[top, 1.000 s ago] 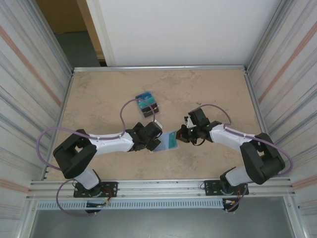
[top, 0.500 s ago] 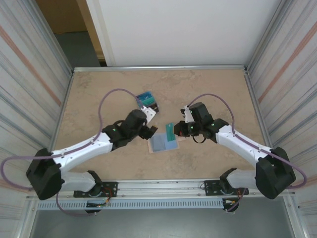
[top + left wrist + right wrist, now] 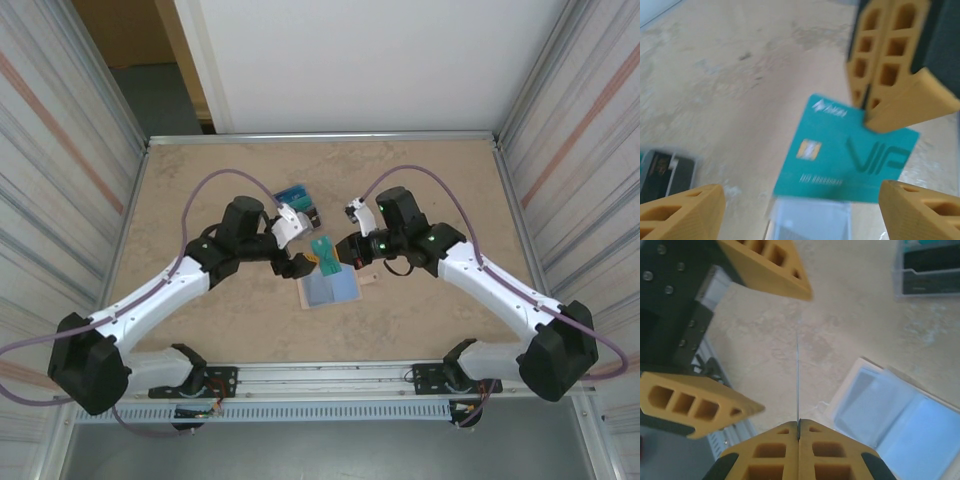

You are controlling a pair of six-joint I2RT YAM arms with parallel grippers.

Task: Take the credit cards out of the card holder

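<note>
teal credit card (image 3: 324, 249), held upright off the bench (image 3: 200, 180), just beyond the card holder (image 3: 328, 288), which lies open with its pale blue inside up. right pincer (image 3: 799, 424) is clamped on one edge of the card. left pincer (image 3: 800, 190) stands wide, a finger on either side of the card, neither touching. a pile of other cards (image 3: 298, 205) lies farther back.
</note>
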